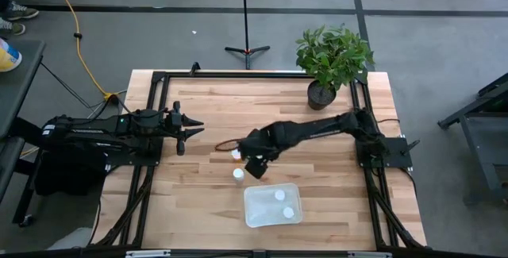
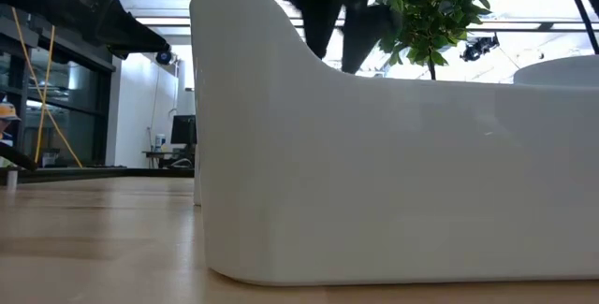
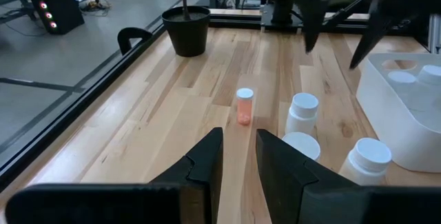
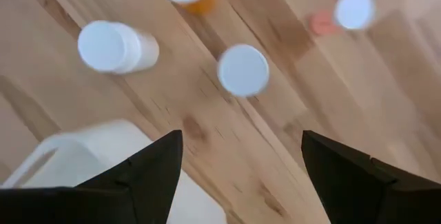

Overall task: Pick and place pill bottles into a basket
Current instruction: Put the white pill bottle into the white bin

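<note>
The right claw (image 4: 238, 158) was held with its fingers apart and empty above four pill bottles (image 4: 243, 69) standing on the wooden surface (image 1: 198, 186). Two more bottles (image 1: 279, 196) were counted inside the basket (image 1: 258, 210) just beside. The left claw (image 3: 238, 156), fingers narrowly apart, was kept near the surface's left edge.

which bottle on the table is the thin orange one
The narrow bottle standing alone, farthest from the tray; the other loose ones are squat.
</note>
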Controlling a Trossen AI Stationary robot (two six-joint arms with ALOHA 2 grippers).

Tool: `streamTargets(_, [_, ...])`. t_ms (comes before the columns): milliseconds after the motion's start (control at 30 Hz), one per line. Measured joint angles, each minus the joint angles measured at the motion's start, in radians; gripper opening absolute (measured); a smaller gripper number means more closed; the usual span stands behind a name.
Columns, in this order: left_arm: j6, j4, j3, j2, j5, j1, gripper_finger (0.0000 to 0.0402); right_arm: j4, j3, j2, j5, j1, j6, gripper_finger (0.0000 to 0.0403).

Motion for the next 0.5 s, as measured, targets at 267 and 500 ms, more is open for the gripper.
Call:
streamTargets(267, [-0.001, 0.000, 0.000, 0.000, 0.000, 0.000, 0.0124, 0.132, -0.105, 0.002, -0.080, -0.075, -0.050, 0.0287])
streamTargets(500, [0.000, 0.000, 0.000, 0.000, 0.000, 0.000, 0.0124, 0.185, -0.161, 0.001, -0.115, -0.107, -0.070, 0.0287])
